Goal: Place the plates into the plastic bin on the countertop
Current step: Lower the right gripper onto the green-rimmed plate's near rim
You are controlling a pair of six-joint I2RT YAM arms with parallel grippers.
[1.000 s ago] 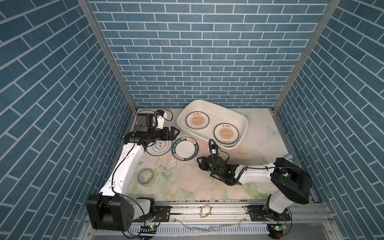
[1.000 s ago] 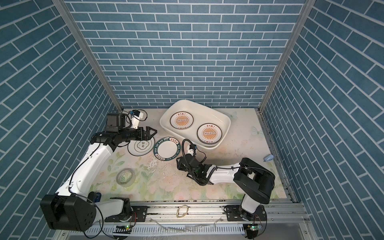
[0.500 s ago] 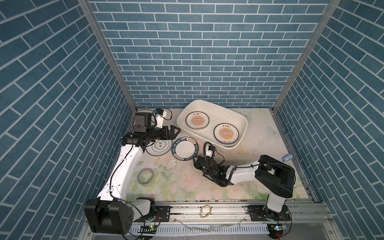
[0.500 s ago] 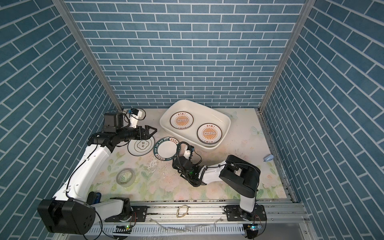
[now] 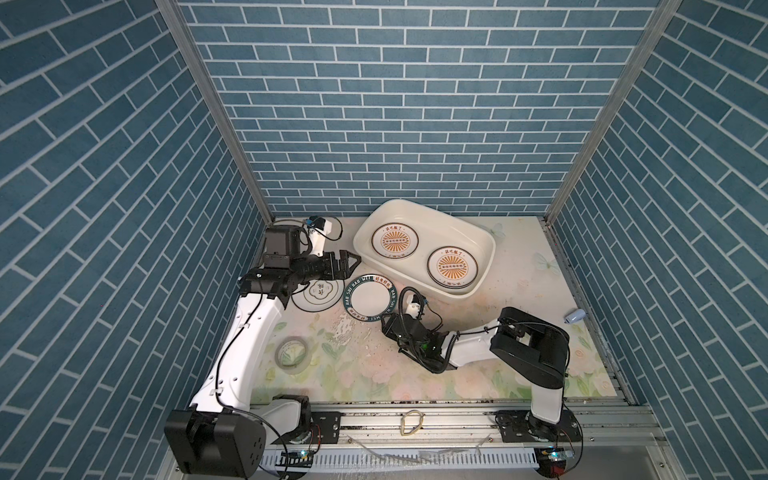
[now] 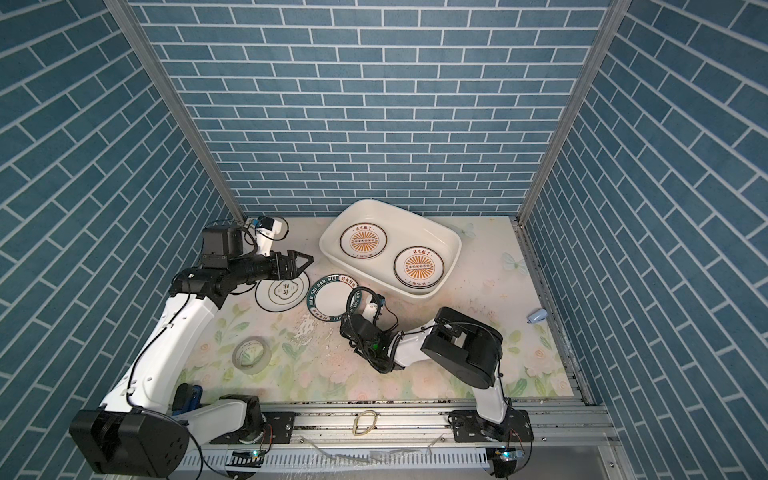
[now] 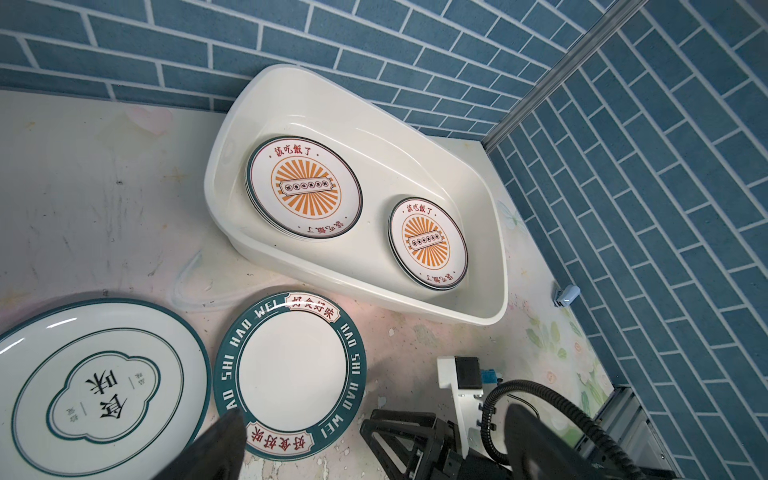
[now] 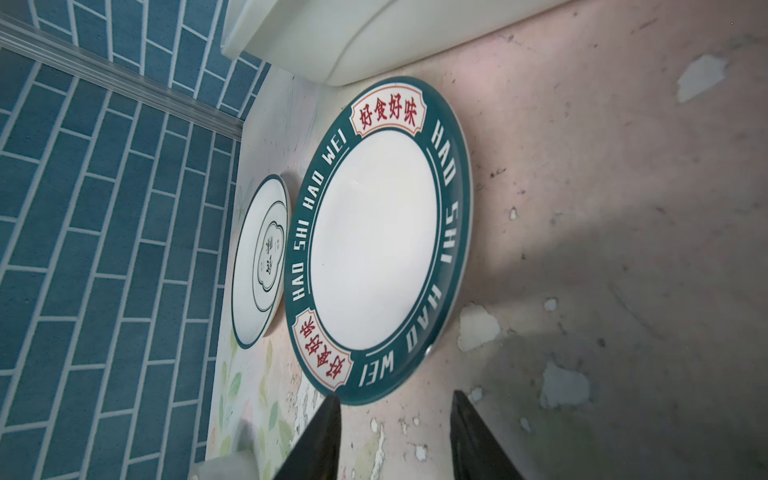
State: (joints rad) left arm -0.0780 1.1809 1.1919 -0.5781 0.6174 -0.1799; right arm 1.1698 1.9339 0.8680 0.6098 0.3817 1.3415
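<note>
The cream plastic bin (image 5: 451, 229) (image 7: 374, 124) stands at the back of the flowered countertop (image 5: 519, 291). In it lie two orange-sunburst plates (image 5: 394, 241) (image 5: 453, 266), each on top of other plates. In front of the bin lie a green-lettered plate (image 5: 370, 302) (image 8: 374, 241) and a quatrefoil plate (image 5: 318, 293) (image 7: 99, 386). My left gripper (image 5: 353, 262) (image 7: 374, 409) hovers open above these two plates, holding nothing. My right gripper (image 5: 386, 328) (image 8: 395, 407) sits low on the countertop, open and empty. Its fingertips (image 8: 330, 409) stop just short of the green plate's near rim.
A translucent tape roll (image 5: 293, 351) lies at the front left. A small pale blue object (image 5: 575, 316) sits against the right wall. Blue brick walls close in three sides, and a metal rail (image 5: 415, 419) runs along the front.
My right arm has slid left across the countertop, bringing its gripper up to the green-lettered plate. The left arm has drifted slightly.
</note>
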